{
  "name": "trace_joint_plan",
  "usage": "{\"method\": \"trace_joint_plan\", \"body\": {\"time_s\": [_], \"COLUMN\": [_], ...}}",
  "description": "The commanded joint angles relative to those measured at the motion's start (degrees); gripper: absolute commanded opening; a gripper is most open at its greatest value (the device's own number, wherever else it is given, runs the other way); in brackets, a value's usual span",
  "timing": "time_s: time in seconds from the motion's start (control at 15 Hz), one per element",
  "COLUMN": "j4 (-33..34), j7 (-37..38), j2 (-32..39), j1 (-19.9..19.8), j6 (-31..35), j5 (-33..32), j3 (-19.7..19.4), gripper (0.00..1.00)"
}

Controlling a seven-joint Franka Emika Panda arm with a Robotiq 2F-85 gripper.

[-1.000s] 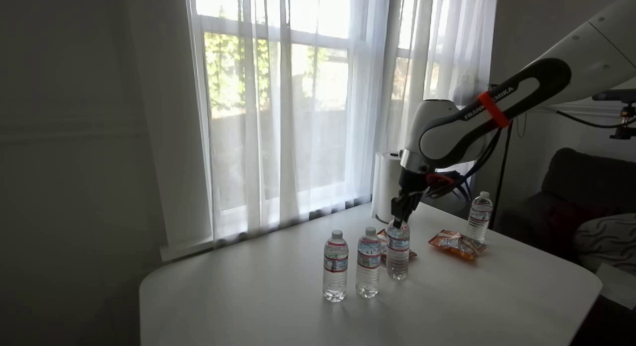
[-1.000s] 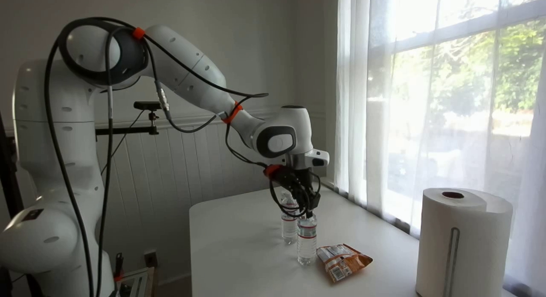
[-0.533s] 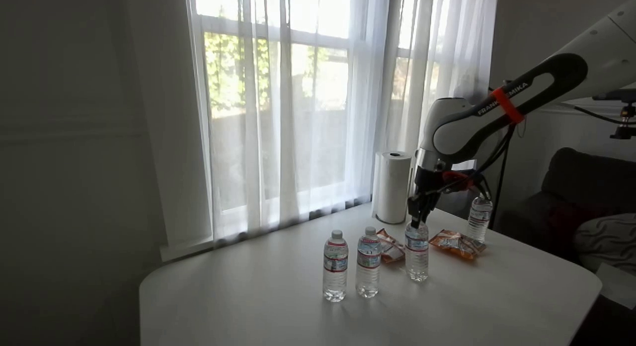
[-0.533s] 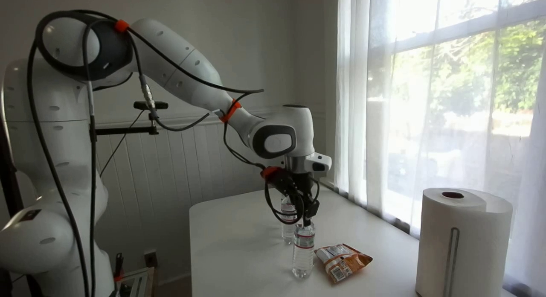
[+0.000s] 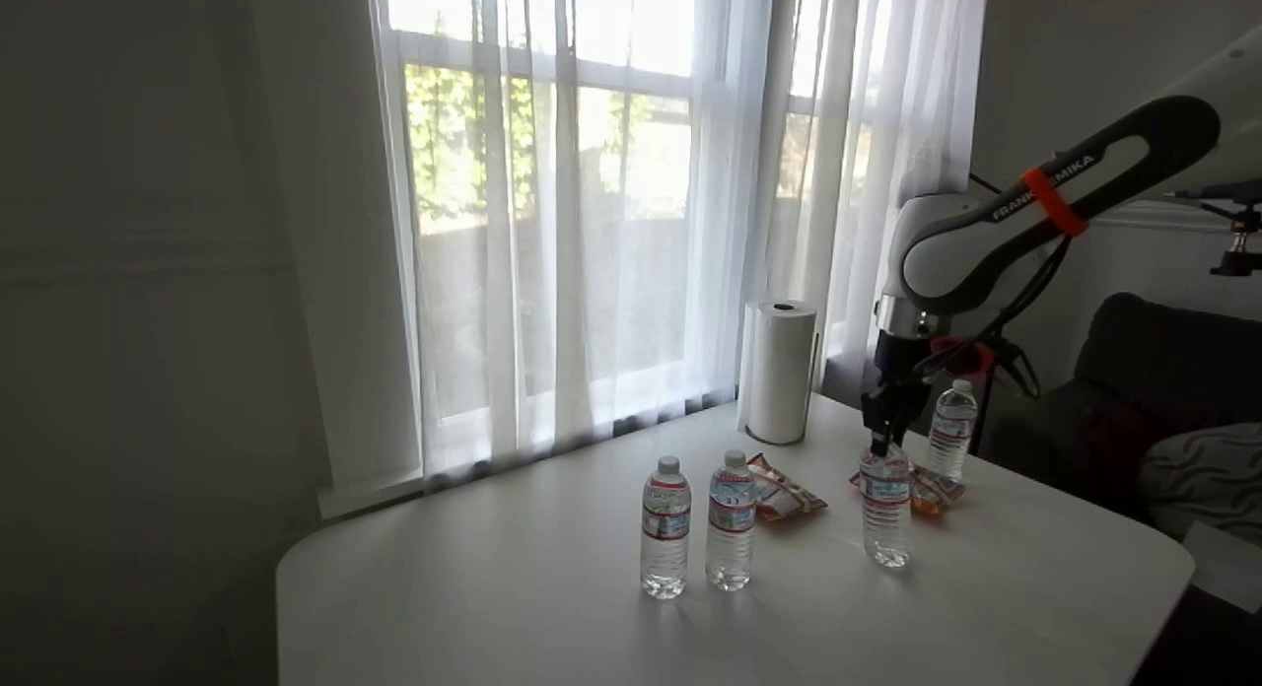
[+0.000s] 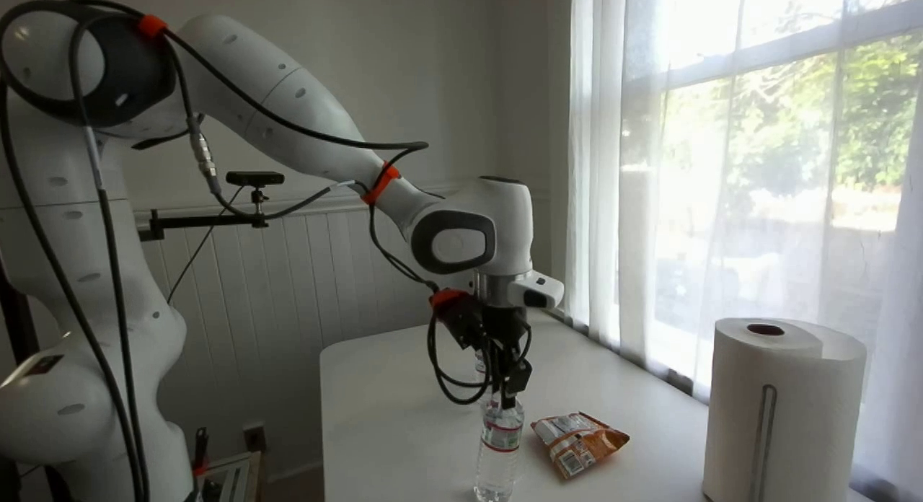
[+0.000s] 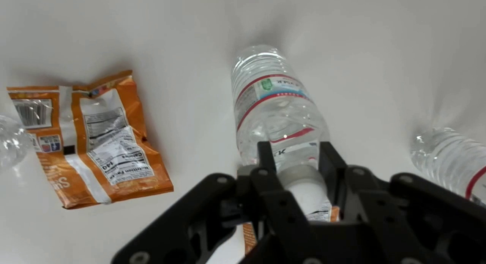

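My gripper (image 7: 294, 154) is shut on a clear water bottle (image 7: 273, 104) with a red-banded label. The black fingers (image 7: 267, 156) stand on both sides of its white cap. The bottle hangs upright or nearly so, its base low at the table; I cannot tell whether it touches. In both exterior views the gripper (image 5: 880, 447) (image 6: 505, 401) is at the top of this bottle (image 5: 885, 509) (image 6: 499, 444). An orange snack bag (image 7: 102, 142) lies beside it. Another orange bag (image 7: 248, 237) is partly hidden under the gripper.
Two bottles (image 5: 666, 528) (image 5: 731, 518) stand on the white table (image 5: 473, 587). Another bottle (image 5: 951, 430) stands near the far edge. A paper towel roll (image 5: 781, 371) (image 6: 782, 408) stands by the curtained window. Cables (image 6: 443, 372) hang beside the gripper.
The gripper has carried the held bottle to the right in an exterior view, now in front of the right-hand bag. The other bottles and the bags have stayed in place.
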Motion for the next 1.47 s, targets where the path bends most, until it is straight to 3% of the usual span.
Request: {"method": "trace_joint_plan", "body": {"time_s": [0.0, 0.4, 0.67, 1.4], "j4": [-4.94, -9.18, -9.93, -6.51], "j7": [-0.25, -0.17, -4.12, -14.08], "j2": [-6.08, -10.37, -12.14, -11.52], "j1": [-1.67, -5.50, -8.34, -14.32], "j6": [-1.71, -1.87, -1.65, 3.79], "j5": [-1.78, -8.03, -10.01, -8.66], "j3": [-1.77, -5.01, -8.38, -17.65], "gripper": [0.08, 0.08, 0.08, 0.08]}}
